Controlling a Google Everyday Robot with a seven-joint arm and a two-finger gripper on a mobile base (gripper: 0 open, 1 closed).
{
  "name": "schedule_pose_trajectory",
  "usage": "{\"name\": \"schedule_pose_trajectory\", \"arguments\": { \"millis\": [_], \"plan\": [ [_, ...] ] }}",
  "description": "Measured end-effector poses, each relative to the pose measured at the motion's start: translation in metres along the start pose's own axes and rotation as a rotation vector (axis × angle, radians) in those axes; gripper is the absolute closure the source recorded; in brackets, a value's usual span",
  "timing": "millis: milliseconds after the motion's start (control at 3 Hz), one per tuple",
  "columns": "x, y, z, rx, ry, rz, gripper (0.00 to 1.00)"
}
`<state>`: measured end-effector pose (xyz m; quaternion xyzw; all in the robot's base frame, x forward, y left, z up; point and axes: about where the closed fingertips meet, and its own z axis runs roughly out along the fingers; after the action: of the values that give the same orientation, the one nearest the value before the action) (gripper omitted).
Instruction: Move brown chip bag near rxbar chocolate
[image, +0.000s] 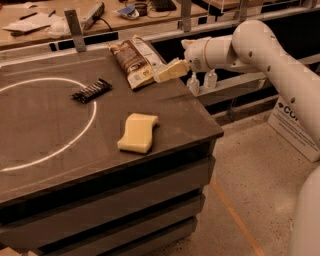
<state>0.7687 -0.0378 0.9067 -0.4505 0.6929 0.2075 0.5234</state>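
Hanging over the dark table (192, 117), pincer (169, 72) perhaps touches brown chip bag (133, 62).

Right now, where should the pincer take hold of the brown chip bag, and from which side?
Grip the brown chip bag at its cream right edge, coming from the right, where the pincer hovers beside it. The bag lies flat on the table, so that thin edge is probably easiest to pinch.

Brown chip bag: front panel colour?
The brown chip bag: dark brown panel, cream edges. Camera view shows it best; pincer close beside it.
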Motion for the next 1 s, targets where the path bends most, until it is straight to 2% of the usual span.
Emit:
{"name": "schedule_pose_trajectory", "arguments": {
  "millis": [333,667,1000],
  "plan": [
    [-0.002,0.001,0.027,0.006,-0.008,-0.006,0.00],
    [-0.004,0.000,0.057,-0.007,-0.001,-0.010,0.18],
    [-0.010,0.003,0.087,-0.042,0.009,-0.015,0.49]
  ]
}}
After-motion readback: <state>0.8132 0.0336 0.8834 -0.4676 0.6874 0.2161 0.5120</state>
